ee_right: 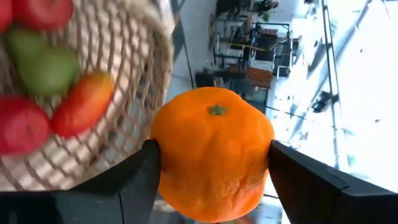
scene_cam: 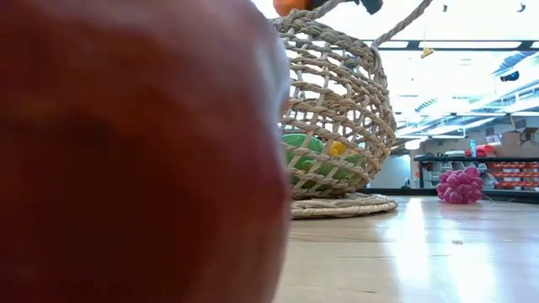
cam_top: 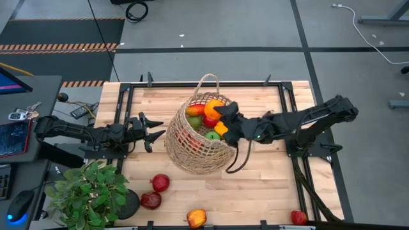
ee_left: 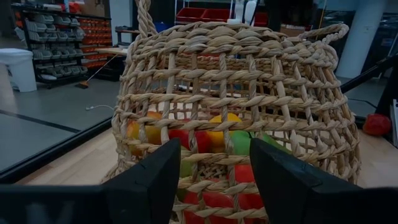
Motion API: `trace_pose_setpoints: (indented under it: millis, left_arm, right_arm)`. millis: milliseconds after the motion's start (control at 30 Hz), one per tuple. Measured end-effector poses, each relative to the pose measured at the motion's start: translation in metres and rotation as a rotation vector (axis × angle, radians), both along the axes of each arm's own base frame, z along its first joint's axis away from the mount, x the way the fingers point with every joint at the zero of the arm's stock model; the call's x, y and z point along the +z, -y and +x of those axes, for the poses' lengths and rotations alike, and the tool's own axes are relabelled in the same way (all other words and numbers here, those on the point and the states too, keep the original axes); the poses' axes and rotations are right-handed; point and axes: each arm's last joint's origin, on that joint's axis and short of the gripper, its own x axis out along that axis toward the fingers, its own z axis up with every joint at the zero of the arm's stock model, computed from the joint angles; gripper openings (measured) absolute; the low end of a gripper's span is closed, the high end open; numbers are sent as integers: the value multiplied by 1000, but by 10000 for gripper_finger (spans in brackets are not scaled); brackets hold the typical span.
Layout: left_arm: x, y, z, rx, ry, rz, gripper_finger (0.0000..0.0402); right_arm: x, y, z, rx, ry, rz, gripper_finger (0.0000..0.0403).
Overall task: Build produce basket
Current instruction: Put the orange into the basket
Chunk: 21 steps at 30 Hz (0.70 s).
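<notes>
The tan wicker basket (cam_top: 198, 137) stands mid-table on its base and holds red, green, yellow and orange produce (ee_left: 214, 140). My right gripper (cam_top: 223, 117) reaches in from the table's right and is shut on an orange fruit (ee_right: 211, 152) over the basket's open mouth. That fruit also shows at the top of the low view (scene_cam: 290, 5). My left gripper (cam_top: 155, 130) waits level and open just left of the basket, its fingers (ee_left: 149, 180) facing the basket wall (ee_left: 236, 93) and apart from it. My right gripper pinches the orange fruit between its two fingers, one finger (ee_right: 140, 177) on each of two opposite sides (ee_right: 165, 143). The fingers come nearly level from the table's right. The fruit is lifted clear above the basket's rim (cam_top: 214, 102), its green stem mark (ee_right: 217, 110) facing the wrist camera.
Loose produce lies near the front edge: two dark red fruits (cam_top: 160, 183) (cam_top: 151, 200), a red-yellow one (cam_top: 196, 218) and a red one (cam_top: 298, 217). One red fruit (scene_cam: 135, 151) fills the low view's left. A potted plant (cam_top: 89, 191) also stands there.
</notes>
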Motion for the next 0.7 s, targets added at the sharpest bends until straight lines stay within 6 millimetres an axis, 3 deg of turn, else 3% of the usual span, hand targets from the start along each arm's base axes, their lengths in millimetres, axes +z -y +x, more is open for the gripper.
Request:
trace_pose_setpoints:
  millis: [200,367,533,700]
  left_arm:
    - [0,0,0,0,0,0,195]
    - [0,0,0,0,0,0,197]
    - [0,0,0,0,-1,0,201]
    - [0,0,0,0,0,0,201]
  right_arm:
    - [-19,-6,13,-49,-122,-141,281]
    - [-20,-6,15,-70,-87,-103,282]
    - [1,6,3,-85,161,184,282]
    - [30,26,-22,-150,460,495,282]
